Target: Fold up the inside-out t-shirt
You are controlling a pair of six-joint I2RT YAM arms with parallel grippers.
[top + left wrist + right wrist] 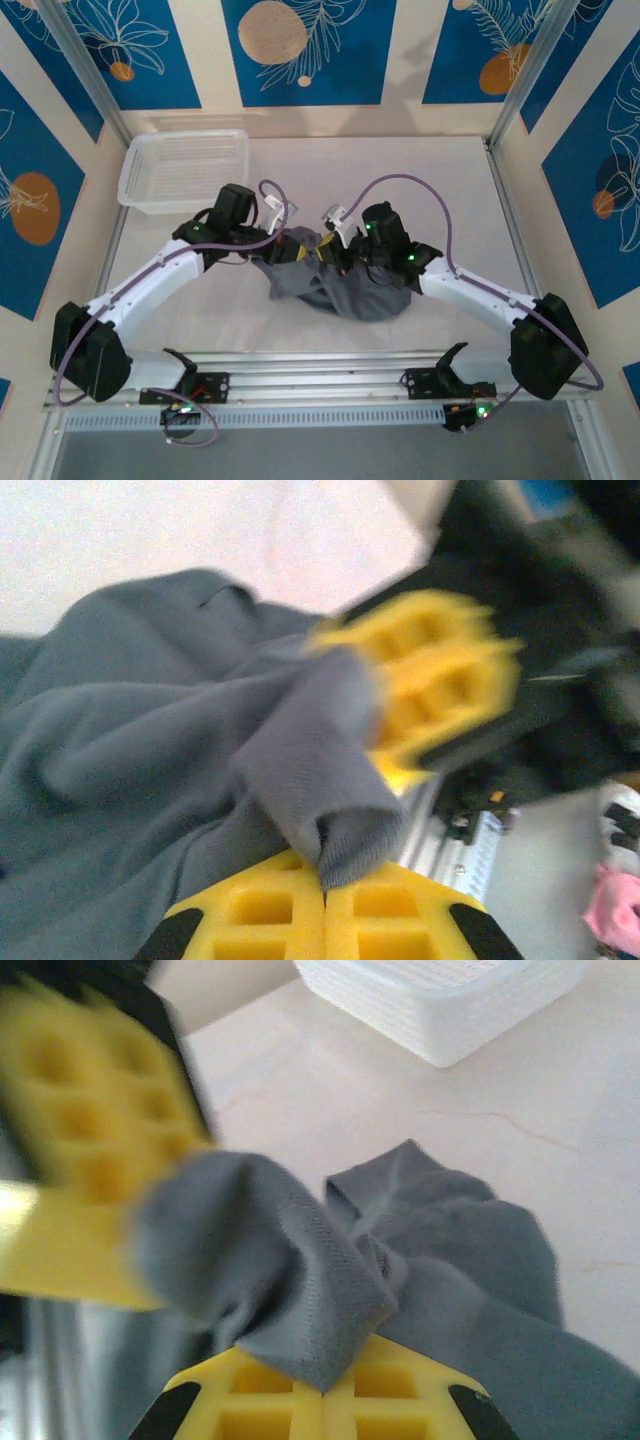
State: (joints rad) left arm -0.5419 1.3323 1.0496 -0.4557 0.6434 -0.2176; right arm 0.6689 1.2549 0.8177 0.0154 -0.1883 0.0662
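The inside-out t-shirt [340,285] is a slate-grey bunched heap at the middle of the table, between the two arms. My left gripper [324,888] is shut on a fold of the t-shirt [320,780], its yellow pads pressed together round the cloth. My right gripper [322,1390] is shut on another fold of the t-shirt [300,1300]. Both grippers meet over the heap's upper edge, left gripper [283,243] and right gripper [338,250] close together. In each wrist view the other gripper's yellow pads show blurred just beyond the cloth.
A white mesh-sided plastic basket [185,168] stands at the back left, also seen as the basket [440,1000] in the right wrist view. Metal rails run along the near edge [320,380]. Patterned walls close in the table on three sides.
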